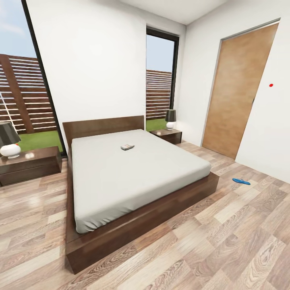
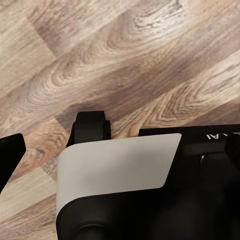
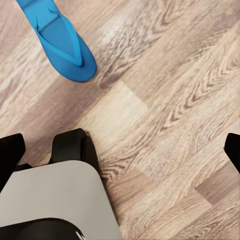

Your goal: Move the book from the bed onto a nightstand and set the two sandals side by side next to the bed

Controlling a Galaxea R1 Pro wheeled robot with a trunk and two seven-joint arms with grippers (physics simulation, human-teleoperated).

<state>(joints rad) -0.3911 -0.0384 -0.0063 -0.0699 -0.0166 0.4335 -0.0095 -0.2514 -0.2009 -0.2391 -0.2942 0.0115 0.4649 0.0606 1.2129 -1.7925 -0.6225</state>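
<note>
A: Bed (image 1: 133,177) fills the middle of the head view, with its headboard toward 12 o'clock. One nightstand (image 1: 30,163) stands at about 9 o'clock of it, another nightstand (image 1: 168,135) at about 1 o'clock, each with a lamp (image 1: 8,139) on top.

B: And the book?

A: Book (image 1: 127,147) lies flat on the mattress near the headboard, a little toward 12 o'clock from the middle of the bed. It is too small to tell its long axis.

B: Which nightstand is closer to it?

A: I judge the far one at 1 o'clock is somewhat nearer to the book, but the robot is well apart from both, so it must drive first.

B: The sandals?

A: One sandal (image 1: 241,181) lies on the floor (image 1: 225,241) at about 3 o'clock, apart from the bed. The right wrist view shows a blue sandal (image 3: 60,42) on the planks near the robot's base (image 3: 55,195), so the right arm is probably nearer to it.

B: Are the grippers wide or narrow?

A: I cannot tell; only dark tips show at the edges of the wrist views
</note>
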